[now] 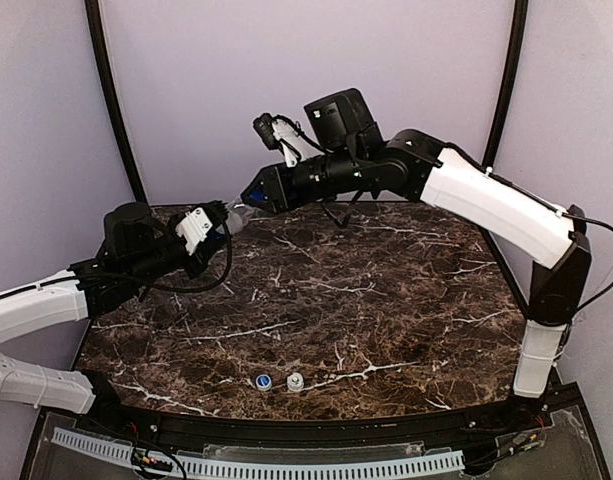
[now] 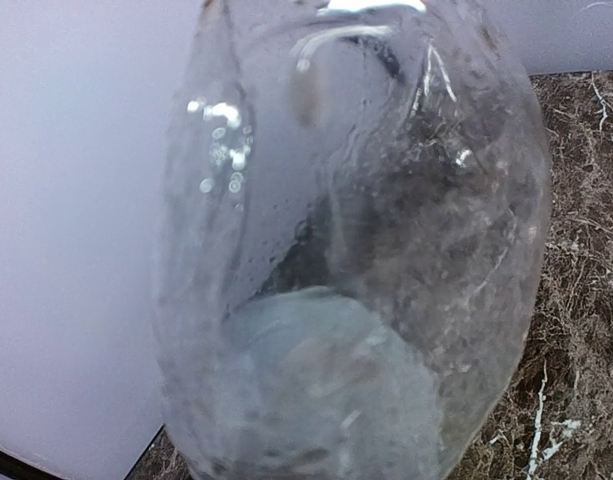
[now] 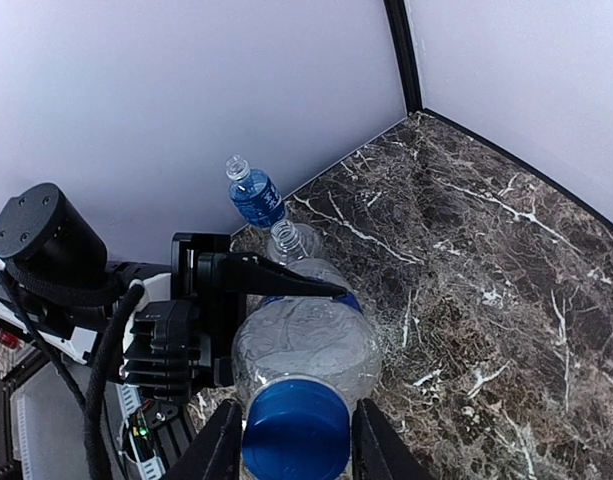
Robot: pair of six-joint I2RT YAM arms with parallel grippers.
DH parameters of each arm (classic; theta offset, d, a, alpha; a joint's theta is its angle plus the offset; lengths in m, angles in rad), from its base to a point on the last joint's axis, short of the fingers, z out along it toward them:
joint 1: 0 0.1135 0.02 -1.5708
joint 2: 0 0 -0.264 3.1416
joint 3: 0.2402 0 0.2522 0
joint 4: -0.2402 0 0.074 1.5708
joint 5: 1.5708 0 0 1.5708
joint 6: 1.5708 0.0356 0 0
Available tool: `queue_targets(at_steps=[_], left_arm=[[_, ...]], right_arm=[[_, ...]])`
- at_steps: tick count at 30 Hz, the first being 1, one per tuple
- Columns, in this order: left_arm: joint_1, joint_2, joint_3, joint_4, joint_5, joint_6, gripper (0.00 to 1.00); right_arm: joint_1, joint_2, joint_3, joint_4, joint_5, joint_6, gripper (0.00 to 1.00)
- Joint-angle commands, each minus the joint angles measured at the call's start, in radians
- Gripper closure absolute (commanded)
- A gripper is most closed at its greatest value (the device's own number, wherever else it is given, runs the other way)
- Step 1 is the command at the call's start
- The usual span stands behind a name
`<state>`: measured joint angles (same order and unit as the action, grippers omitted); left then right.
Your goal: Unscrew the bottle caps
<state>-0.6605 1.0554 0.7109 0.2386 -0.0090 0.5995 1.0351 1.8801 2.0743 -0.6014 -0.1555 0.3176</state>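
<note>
light: even, bright | shadows: faint | left wrist: bottle (image 2: pixel 356 250) blurred, glare

From overhead the clear bottle (image 1: pixel 237 209) is only a pale glint between the left gripper (image 1: pixel 226 213) and right gripper (image 1: pixel 248 193), too small to read, and the left arm (image 1: pixel 26 310) runs off the picture's edge. Near the front edge the loose blue cap (image 1: pixel 261 381) and white cap (image 1: pixel 295 381) are too tiny to tell which way up. At the left wrist the bottle is a smeared blur filling the view, top and bottom cut off, the fingers lost behind it. At the right wrist the screwed-on cap (image 3: pixel 296 432) runs off the bottom edge. A black finger (image 3: pixel 276 278) covers most of the label, and a second bottle (image 3: pixel 286 240) behind shows neck, shoulder and blue label.
</note>
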Motion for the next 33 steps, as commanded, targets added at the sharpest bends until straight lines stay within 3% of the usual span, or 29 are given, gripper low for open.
queue_targets(at_steps=[1,4,5,9,13,16,23,27,33], left_arm=[[-0.005,-0.01,-0.016,0.022,0.005,0.011,0.67],[-0.004,-0.013,-0.016,0.02,0.006,0.007,0.67],[-0.005,-0.014,-0.015,0.017,0.006,0.005,0.68],[-0.005,-0.021,-0.015,-0.029,0.107,0.003,0.7],[-0.004,-0.027,0.009,-0.196,0.362,0.016,0.7],[-0.005,-0.033,0.039,-0.357,0.578,0.028,0.71],[-0.006,-0.022,0.074,-0.541,0.765,0.05,0.73],[-0.009,-0.021,0.074,-0.554,0.789,0.031,0.74],[-0.012,-0.025,0.075,-0.553,0.791,0.027,0.75]], right_arm=[[0.006,0.028,0.041,-0.014,-0.024,-0.011,0.72],[0.005,0.025,0.036,-0.017,-0.025,-0.02,0.98],[0.005,0.021,0.033,-0.016,-0.025,-0.034,1.0],[0.011,-0.009,-0.013,0.005,-0.178,-0.23,1.0],[0.071,-0.07,-0.129,-0.044,-0.353,-0.637,1.0],[0.124,-0.103,-0.208,-0.126,-0.347,-0.915,1.0],[0.226,-0.102,-0.278,-0.267,-0.086,-1.393,1.0],[0.259,-0.084,-0.285,-0.264,0.067,-1.527,1.0],[0.275,-0.105,-0.328,-0.171,0.163,-1.629,1.0]])
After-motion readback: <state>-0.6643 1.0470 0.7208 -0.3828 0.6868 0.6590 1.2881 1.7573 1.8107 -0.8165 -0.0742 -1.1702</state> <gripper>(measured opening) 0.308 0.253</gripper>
